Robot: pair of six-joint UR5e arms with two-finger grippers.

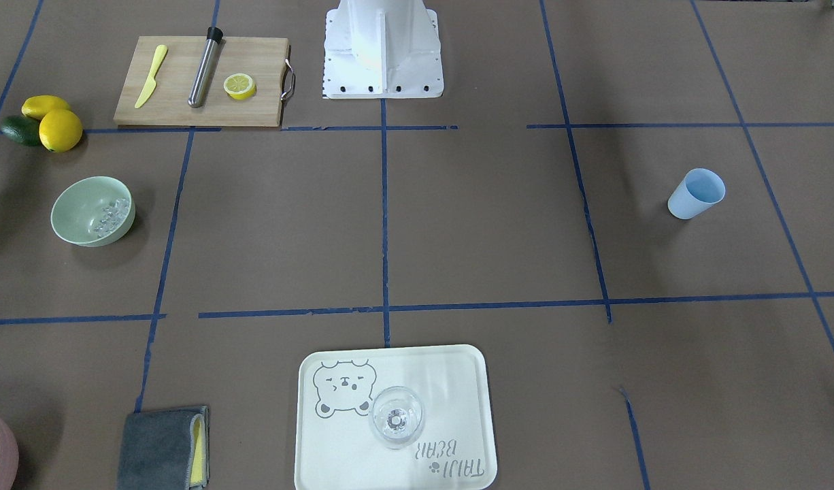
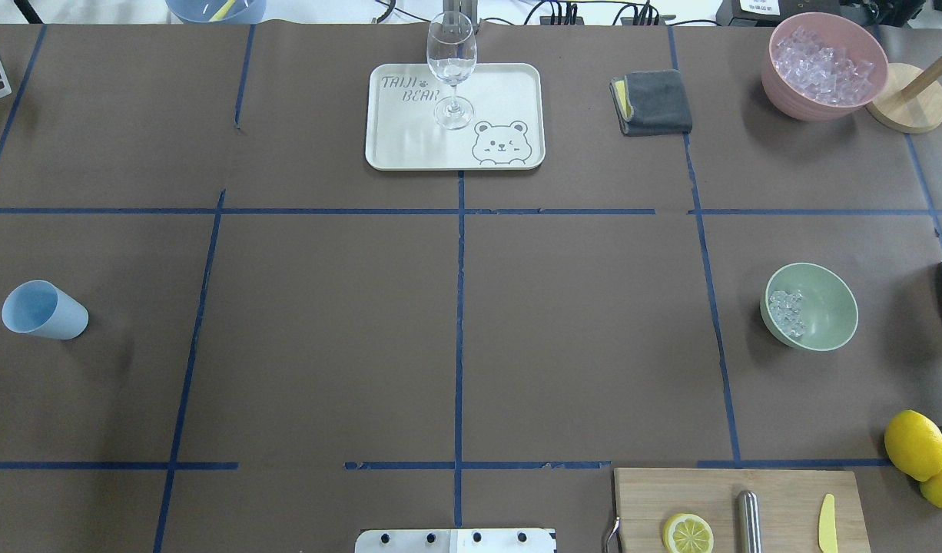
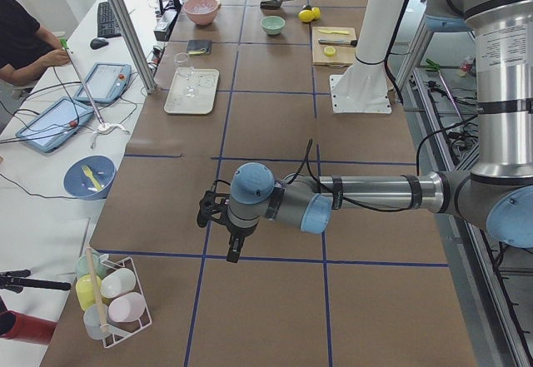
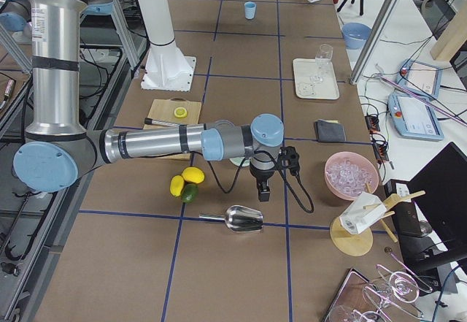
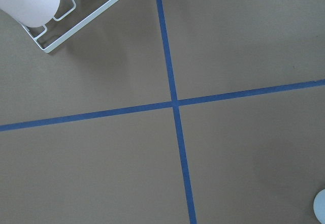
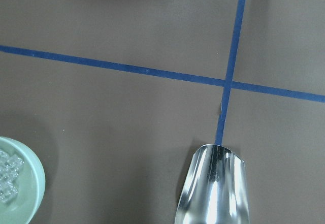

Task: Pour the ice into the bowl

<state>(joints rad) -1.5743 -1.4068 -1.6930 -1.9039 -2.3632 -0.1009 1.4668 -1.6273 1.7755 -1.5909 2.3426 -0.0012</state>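
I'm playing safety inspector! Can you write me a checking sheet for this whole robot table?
Surface: brown paper-covered table with blue tape lines.
Job's things: small clear ice cubes lie in the round pale mint-green bowl; more fill the pink bowl; shiny metal scoop lies on the table.
Clutter: wooden cutting board, light blue cup, cream tray under a clear wine glass, folded grey cloth.
Grippers: left gripper and right gripper hang over the table; open or shut, cannot tell.
Cables: black cable loops at the right wrist.
Surroundings: person at a side desk.
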